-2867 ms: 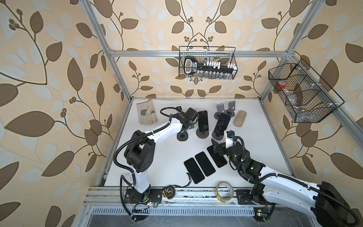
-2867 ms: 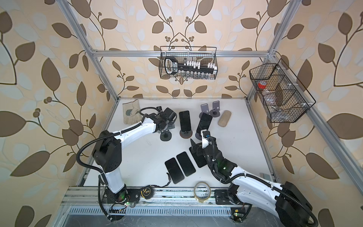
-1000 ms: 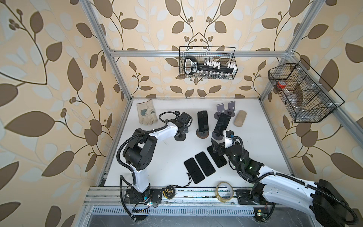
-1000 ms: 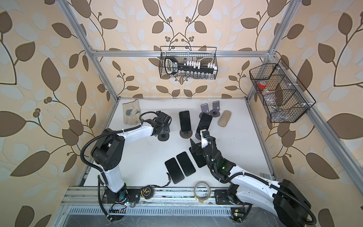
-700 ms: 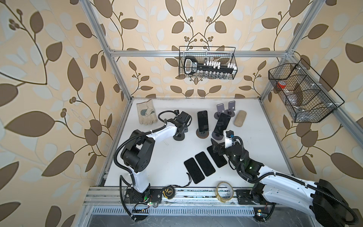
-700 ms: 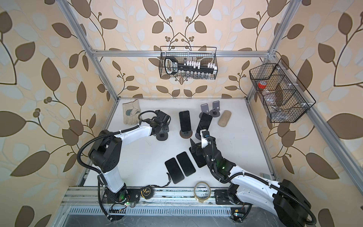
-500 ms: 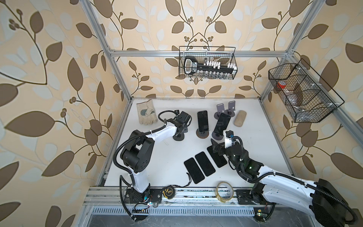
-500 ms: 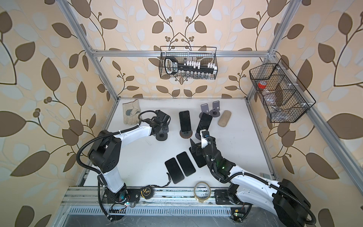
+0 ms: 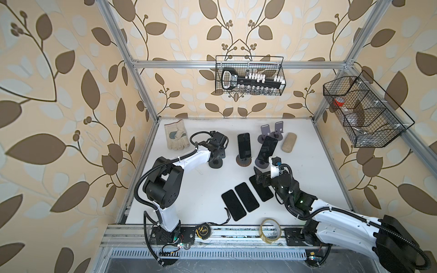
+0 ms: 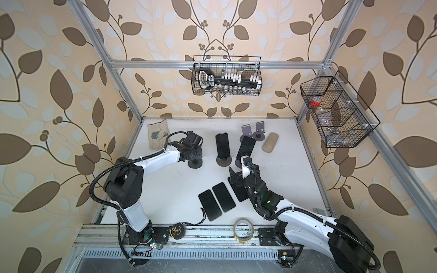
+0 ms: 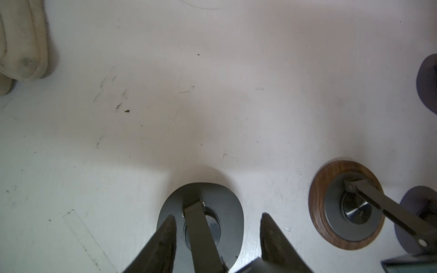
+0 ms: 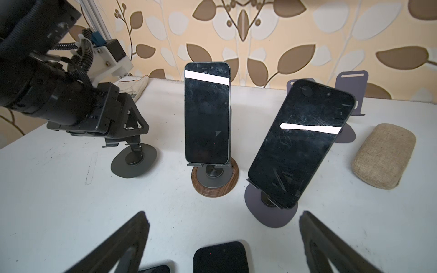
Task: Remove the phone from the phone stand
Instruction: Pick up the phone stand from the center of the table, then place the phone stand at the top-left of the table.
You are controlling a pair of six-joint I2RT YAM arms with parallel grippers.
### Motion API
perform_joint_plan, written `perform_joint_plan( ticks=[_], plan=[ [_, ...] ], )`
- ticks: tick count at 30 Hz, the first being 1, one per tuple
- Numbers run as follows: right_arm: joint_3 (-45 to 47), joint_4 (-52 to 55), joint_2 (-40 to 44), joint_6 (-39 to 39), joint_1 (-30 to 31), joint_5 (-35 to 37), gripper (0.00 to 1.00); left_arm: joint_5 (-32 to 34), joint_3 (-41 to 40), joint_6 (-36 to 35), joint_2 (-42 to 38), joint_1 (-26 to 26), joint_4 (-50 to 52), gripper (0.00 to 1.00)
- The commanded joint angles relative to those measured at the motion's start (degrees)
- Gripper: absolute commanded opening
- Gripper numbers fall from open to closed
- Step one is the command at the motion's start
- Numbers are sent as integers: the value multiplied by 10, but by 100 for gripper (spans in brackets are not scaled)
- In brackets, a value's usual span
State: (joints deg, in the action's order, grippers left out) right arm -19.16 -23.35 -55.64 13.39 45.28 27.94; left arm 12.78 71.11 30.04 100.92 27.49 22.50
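Two black phones stand on phone stands in both top views. One phone (image 9: 244,146) (image 12: 207,113) is upright on a wood-based stand (image 12: 214,184). The other phone (image 9: 267,149) (image 12: 300,141) leans sideways on a purple stand (image 12: 272,212). My left gripper (image 9: 218,153) (image 11: 218,215) is shut on the top plate of an empty dark grey stand (image 9: 216,163) (image 12: 134,160) left of them. My right gripper (image 9: 259,176) (image 12: 223,212) hangs open and empty, facing both phones. It is just above three phones lying flat (image 9: 247,197).
A work glove (image 9: 176,138) lies at the back left. A beige case (image 9: 289,142) and two empty purple stands (image 9: 272,132) are at the back right. A tape roll (image 9: 270,230) and tape measure (image 9: 204,230) sit on the front rail. Wire baskets (image 9: 249,79) hang on the walls.
My left gripper came down to the left onto the empty grey stand and closed on its plate. The right arm and both standing phones have stayed put.
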Motion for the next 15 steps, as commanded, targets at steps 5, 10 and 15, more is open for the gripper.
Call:
perform_joint_plan(
  ticks=[5, 10, 15],
  plan=[
    [8, -6, 1, -12, 3, 9, 100, -27, 4, -24, -56, -63, -20, 54],
    [9, -6, 1, -12, 3, 10, 100, -46, 24, -35, -36, -111, -39, 54],
    [8, -6, 2, -11, 3, 9, 100, -76, 59, -51, 4, -151, -64, 54]
  ],
)
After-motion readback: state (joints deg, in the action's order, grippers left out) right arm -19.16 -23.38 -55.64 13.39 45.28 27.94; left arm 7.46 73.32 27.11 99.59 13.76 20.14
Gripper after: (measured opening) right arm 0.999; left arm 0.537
